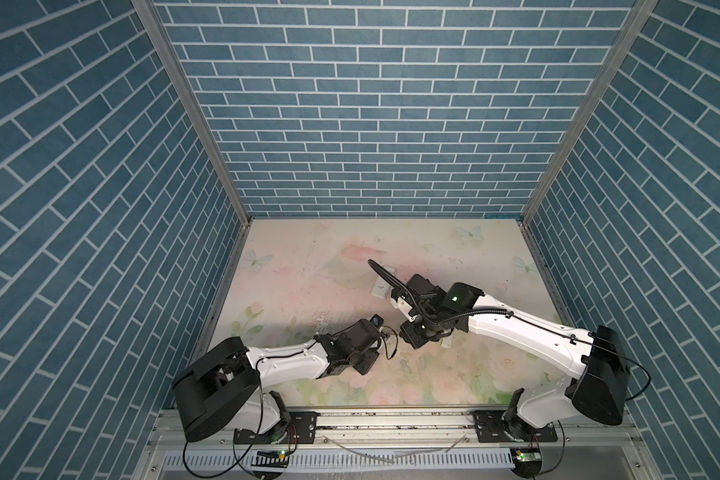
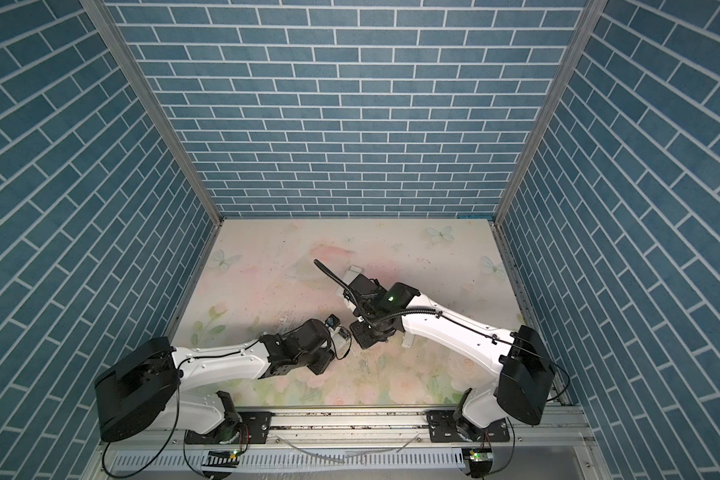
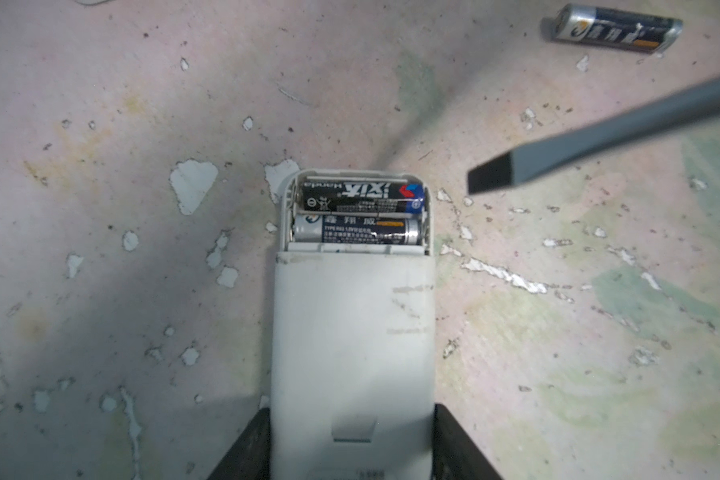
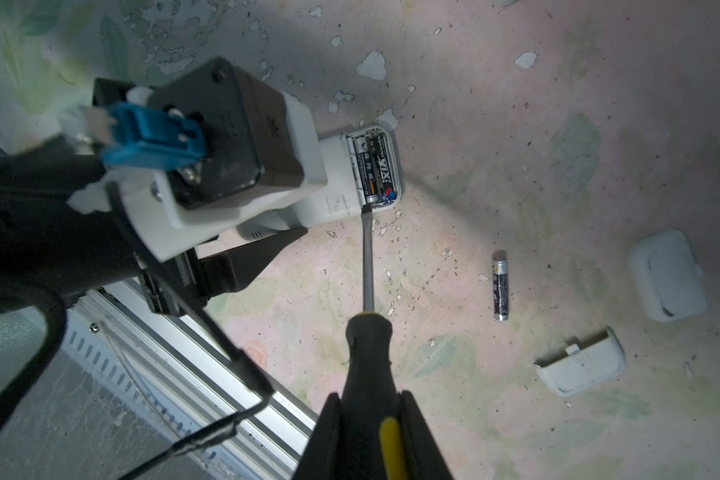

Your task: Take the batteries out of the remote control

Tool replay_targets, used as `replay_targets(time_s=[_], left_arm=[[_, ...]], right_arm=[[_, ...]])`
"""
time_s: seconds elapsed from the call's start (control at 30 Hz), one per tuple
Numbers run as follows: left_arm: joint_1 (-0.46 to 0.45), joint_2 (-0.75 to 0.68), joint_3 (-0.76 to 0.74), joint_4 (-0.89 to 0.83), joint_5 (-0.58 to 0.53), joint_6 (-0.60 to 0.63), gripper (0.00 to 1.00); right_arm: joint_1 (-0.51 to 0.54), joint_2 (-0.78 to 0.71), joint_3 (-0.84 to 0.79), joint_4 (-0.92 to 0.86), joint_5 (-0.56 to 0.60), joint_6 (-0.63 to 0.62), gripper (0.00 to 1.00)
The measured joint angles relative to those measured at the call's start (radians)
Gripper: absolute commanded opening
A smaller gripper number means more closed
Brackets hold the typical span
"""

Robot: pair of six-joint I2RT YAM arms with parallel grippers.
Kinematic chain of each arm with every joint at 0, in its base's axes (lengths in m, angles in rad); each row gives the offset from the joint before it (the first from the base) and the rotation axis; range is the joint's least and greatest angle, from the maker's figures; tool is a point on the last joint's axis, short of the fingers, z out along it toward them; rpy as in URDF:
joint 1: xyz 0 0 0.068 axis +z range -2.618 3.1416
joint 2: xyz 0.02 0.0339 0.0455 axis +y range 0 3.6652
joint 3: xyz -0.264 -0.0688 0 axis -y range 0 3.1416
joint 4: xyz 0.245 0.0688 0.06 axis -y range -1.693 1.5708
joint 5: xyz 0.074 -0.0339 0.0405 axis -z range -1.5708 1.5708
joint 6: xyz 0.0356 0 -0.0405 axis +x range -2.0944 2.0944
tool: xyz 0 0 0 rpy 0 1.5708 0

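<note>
My left gripper (image 3: 352, 415) is shut on the white remote control (image 3: 352, 332), one finger on each long side. Its end compartment is uncovered, with two batteries side by side inside: a black one (image 3: 362, 196) and a silver-and-dark one (image 3: 356, 230). My right gripper (image 4: 371, 397) is shut on the black-and-yellow screwdriver handle (image 4: 371, 345). The flat blade tip (image 4: 366, 210) sits at the compartment's edge in the right wrist view, and a little off to the side of it in the left wrist view. A loose battery (image 4: 500, 286) lies on the mat.
Two white cover plates (image 4: 666, 286) (image 4: 580, 368) lie on the mat beyond the loose battery. Another white remote (image 1: 381, 286) lies farther back, partly under the right arm. The aluminium front rail (image 4: 208, 332) runs along the near edge of the mat.
</note>
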Motion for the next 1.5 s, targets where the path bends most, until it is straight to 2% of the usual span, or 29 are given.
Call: replay_targets(time_s=[0.3, 1.5], left_arm=[[-0.003, 0.003, 0.0, 0.009, 0.0, 0.004, 0.49], [-0.009, 0.01, 0.0, 0.026, 0.002, 0.004, 0.47]], right_arm=[[-0.012, 0.013, -0.055, -0.001, -0.015, 0.0, 0.0], [-0.064, 0.045, -0.056, 0.049, -0.043, 0.0, 0.0]])
